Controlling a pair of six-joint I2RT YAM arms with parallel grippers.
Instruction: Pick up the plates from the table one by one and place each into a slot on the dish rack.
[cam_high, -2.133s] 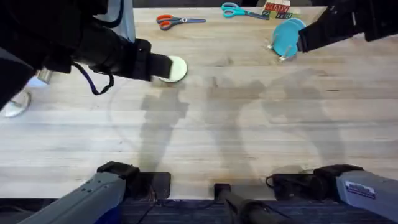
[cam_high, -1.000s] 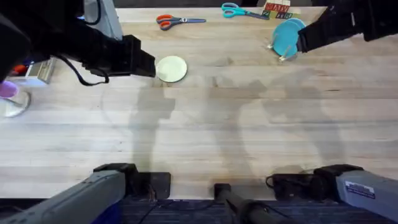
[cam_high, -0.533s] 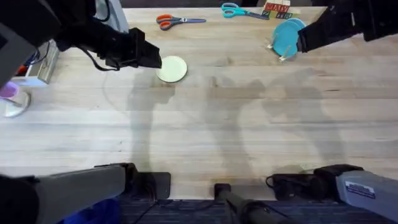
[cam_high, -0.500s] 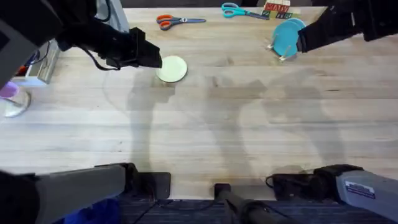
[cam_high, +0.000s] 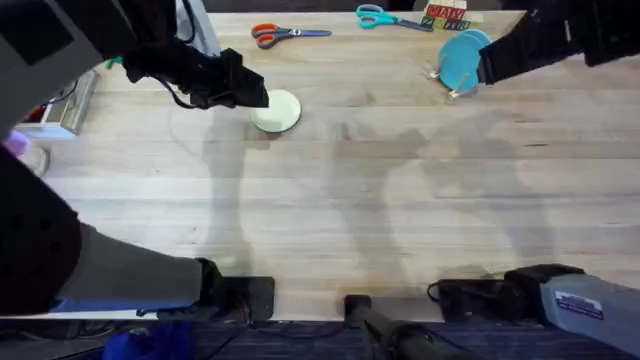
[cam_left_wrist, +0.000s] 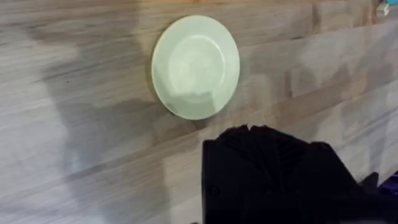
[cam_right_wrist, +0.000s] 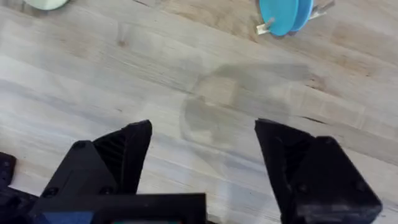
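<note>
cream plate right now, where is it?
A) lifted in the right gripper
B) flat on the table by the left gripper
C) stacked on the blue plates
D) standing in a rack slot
B: the cream plate lies flat on the table just off the left gripper, while the blue plates stand in the dish rack across the table.

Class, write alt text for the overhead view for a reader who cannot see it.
The left arm's gripper reaches over the pale wooden table to the edge of a cream-yellow plate lying flat. At far right, blue plates stand in the dish rack.
</note>
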